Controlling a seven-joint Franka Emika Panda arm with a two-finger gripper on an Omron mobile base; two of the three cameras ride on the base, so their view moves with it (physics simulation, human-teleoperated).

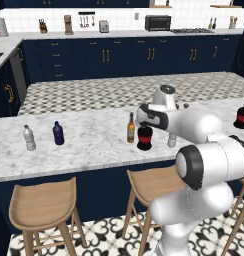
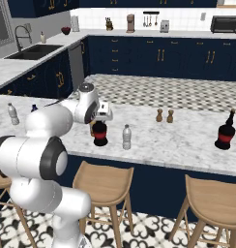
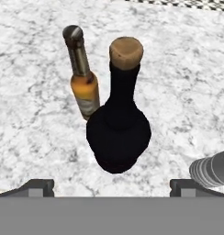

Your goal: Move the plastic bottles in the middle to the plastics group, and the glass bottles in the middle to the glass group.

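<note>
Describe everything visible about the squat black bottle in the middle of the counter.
The squat black bottle stands upright on the white marble counter, apart from the amber bottle beside it. It has a wide rounded dark body, a red band low on it in the base views, a thin neck and a cork-coloured stopper. The open gripper hovers above without touching.

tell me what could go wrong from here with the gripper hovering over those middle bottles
1. The amber bottle stands close beside the squat black bottle; a finger of the open gripper coming down could tip it.
2. The clear water bottle stands close on the other side, so a wide approach might knock it.
</note>
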